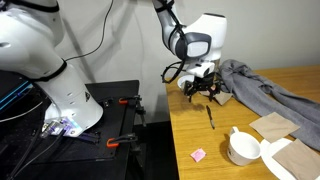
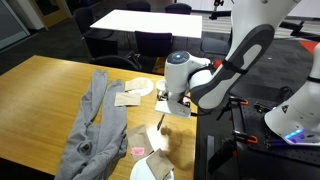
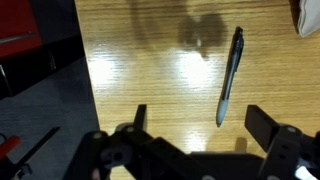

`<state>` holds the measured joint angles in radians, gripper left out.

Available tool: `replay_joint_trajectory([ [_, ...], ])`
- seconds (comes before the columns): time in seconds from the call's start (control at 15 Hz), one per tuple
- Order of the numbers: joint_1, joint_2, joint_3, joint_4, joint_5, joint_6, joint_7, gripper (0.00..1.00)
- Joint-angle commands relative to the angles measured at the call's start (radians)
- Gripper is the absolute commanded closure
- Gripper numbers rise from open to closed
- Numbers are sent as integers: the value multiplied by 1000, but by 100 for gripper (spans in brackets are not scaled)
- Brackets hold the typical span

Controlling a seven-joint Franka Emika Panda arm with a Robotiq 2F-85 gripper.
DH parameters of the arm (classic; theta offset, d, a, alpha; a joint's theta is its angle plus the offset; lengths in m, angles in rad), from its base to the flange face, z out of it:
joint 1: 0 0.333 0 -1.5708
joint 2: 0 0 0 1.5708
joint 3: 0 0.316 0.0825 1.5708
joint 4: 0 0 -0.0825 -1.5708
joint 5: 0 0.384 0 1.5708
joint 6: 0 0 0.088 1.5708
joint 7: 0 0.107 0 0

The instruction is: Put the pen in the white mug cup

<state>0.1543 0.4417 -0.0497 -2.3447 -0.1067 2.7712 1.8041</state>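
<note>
Gripper (image 3: 200, 128) jaws spread wide, empty, nr pen (image 3: 229, 75).

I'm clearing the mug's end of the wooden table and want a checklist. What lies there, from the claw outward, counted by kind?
pen: 1
white mug: 1
brown paper napkins: 3
pink scrap: 1
gray cloth: 1
Total: 7

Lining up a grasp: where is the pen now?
In the wrist view the pen lies flat on the table, just ahead of the open gripper; in an exterior view the mug stands apart from it.
</note>
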Motion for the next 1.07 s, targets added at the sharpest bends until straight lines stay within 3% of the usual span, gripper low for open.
replay_joint_trajectory([
  [0.0,5,64,1,57,79,-4,-50,0],
  [1.0,61,271,-82,190,112,129,-133,0],
])
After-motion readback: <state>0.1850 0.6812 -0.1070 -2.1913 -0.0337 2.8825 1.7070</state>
